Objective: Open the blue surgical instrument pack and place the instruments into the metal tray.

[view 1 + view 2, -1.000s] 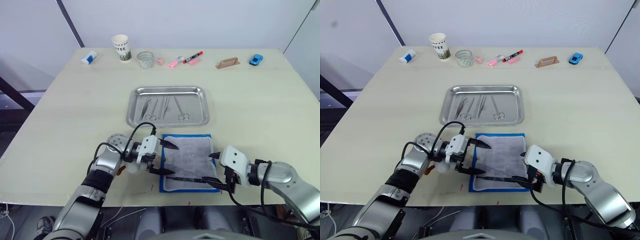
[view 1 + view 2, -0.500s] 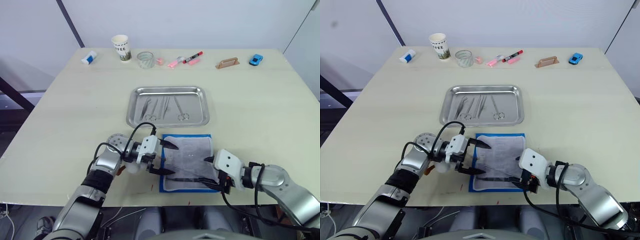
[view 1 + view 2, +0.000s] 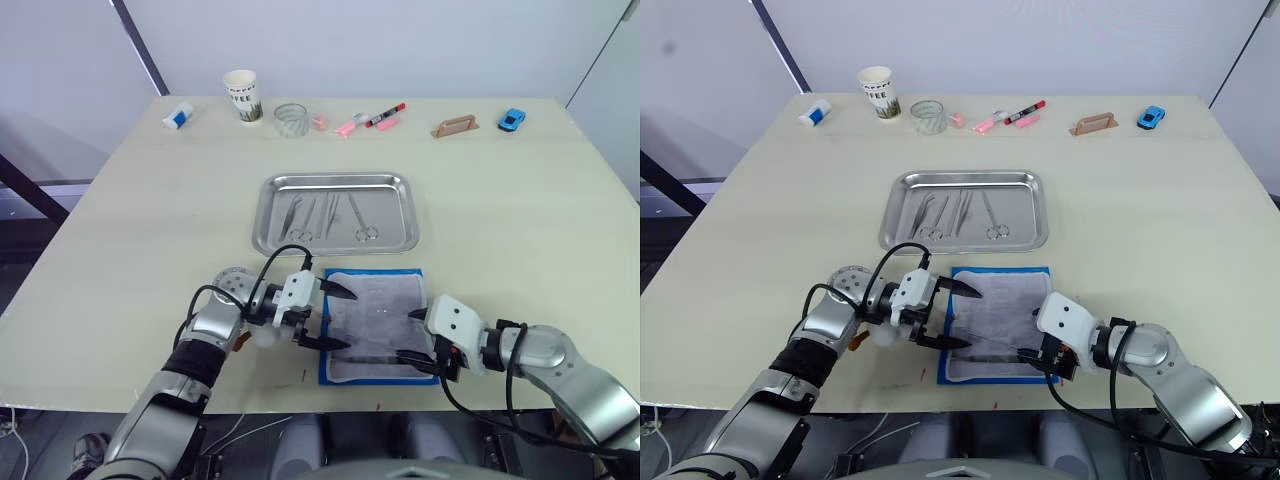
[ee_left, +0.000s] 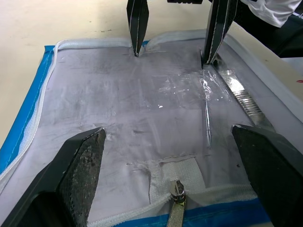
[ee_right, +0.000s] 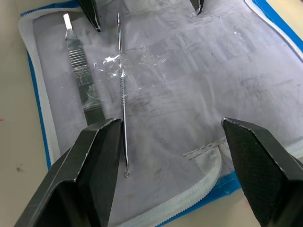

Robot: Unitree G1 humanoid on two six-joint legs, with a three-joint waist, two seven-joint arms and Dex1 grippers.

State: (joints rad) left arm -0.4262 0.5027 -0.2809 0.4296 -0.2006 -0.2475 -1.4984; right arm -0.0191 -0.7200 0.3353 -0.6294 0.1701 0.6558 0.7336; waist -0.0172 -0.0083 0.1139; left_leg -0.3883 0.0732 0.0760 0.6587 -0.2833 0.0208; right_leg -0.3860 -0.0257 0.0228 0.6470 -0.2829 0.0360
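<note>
Blue fabric instrument pack [image 3: 375,325] lies unfolded, pale lining up, on the tabletop at lower centre, just below the shiny steel tray [image 3: 336,212], which holds several instruments. My left fingers [image 3: 333,316] and right fingers [image 3: 418,336] both spread wide over the lining. Thin silver probe [image 5: 123,97] and flat ridged handle [image 5: 83,78] remain. Risk: the slim probe slipping from a shallow pinch, or the lining snagging.

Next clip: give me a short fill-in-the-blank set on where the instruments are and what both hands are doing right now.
The blue pack lies ____ on the table, lining up.
Several instruments already lie in the metal ____.
A thin probe and a flat handle remain on the ____.
Both the left hand and the right hand are ____ over the pack.

Missing words: open; tray; lining; open
</note>
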